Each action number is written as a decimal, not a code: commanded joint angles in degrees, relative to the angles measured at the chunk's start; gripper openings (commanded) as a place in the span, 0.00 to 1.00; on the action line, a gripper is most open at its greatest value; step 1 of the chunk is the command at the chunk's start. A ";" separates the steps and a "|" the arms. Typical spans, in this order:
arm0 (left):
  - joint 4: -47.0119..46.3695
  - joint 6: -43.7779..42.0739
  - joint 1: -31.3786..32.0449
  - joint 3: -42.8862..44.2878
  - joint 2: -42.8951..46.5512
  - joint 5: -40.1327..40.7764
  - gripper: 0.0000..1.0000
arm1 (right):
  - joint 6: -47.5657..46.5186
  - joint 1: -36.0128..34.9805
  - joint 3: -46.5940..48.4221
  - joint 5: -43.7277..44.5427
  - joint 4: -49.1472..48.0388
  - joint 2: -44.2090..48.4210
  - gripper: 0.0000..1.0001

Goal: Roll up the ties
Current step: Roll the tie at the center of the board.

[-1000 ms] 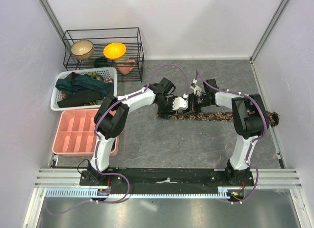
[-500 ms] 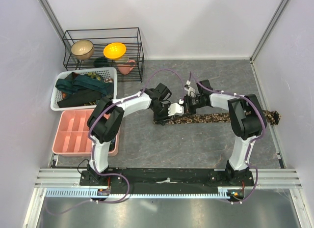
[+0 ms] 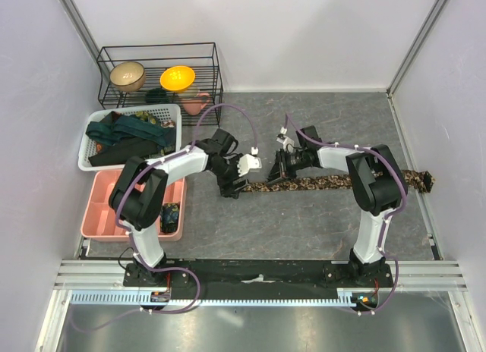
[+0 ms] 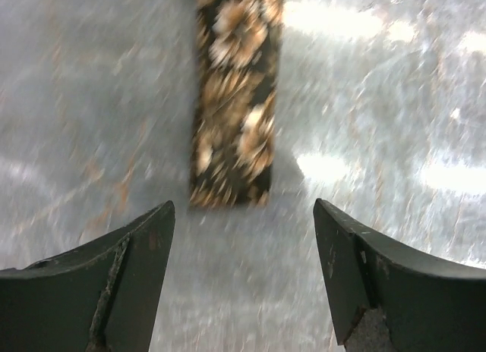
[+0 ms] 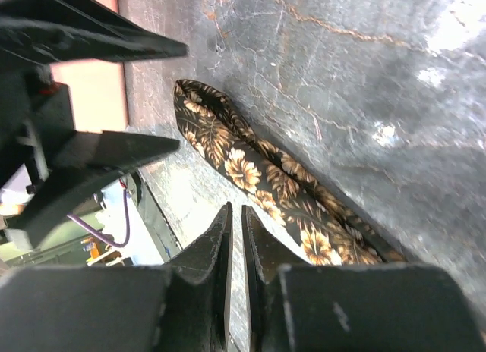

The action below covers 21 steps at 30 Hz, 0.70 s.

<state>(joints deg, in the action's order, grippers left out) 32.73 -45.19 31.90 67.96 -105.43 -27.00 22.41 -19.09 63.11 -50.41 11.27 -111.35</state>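
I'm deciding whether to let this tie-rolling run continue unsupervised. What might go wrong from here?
1. The left claw is open, and the end of the floral tie lies flat ahead of it, not inside it; closing now may catch nothing.
2. The right claw is shut beside the tie, apparently not on it, so the strip may slide instead of coiling.
3. The top view shows both claws close together; they might collide.

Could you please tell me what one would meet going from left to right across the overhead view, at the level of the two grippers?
pink tray → left gripper → right gripper. The brown tie is left out, since it stretches below both grippers and on to the right.
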 commanded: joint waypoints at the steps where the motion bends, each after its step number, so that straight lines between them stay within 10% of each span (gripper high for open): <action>1: -4.95 0.02 -0.70 -2.22 4.08 -3.93 0.79 | 1.58 -0.95 0.25 -0.83 -3.88 -2.38 0.16; 21: -7.95 -2.89 -0.61 -3.19 2.06 -4.46 0.55 | 0.52 -0.95 -0.36 1.72 -4.76 -8.36 0.15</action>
<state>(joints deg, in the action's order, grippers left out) 26.35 -45.56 31.22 65.21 -103.46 -30.13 23.86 -19.77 63.11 -51.90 7.60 -117.40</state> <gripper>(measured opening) 0.593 0.152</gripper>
